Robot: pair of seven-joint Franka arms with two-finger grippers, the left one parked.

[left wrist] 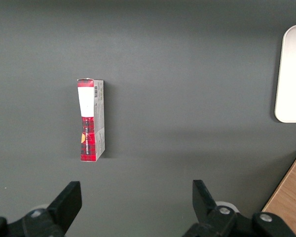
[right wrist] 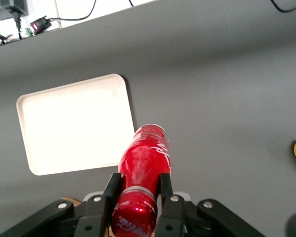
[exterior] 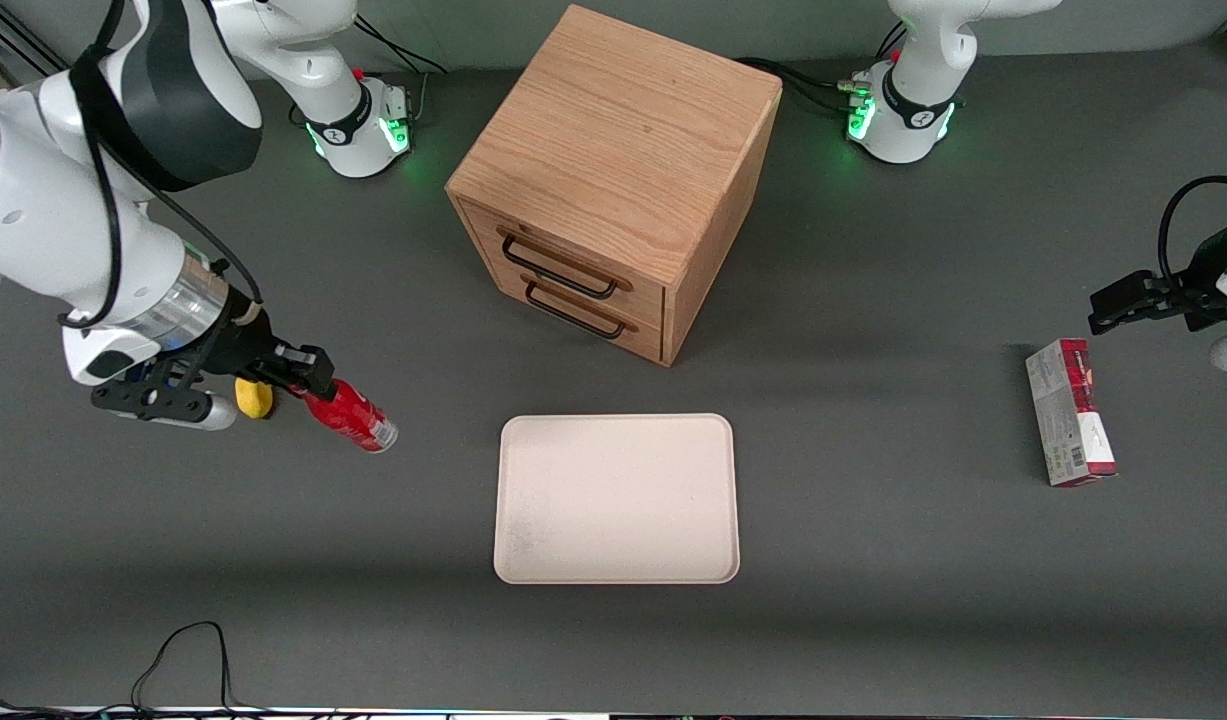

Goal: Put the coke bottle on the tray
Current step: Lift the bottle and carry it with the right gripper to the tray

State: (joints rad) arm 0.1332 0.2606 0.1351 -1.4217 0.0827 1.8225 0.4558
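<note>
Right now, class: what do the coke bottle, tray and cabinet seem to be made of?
Coke bottle, held in the tool: glossy red, likely plastic or metal; bright highlights.
Tray: matte cream, probably plastic; rounded moulded rim.
Cabinet: wood, visible grain.

The red coke bottle (exterior: 353, 416), tilted with its silvery base lowest, hangs clamped at the neck in the tool (exterior: 308, 383) above the table toward the working arm's end, well apart from the flat cream tray (exterior: 617, 498) lying near the table's front edge.
</note>
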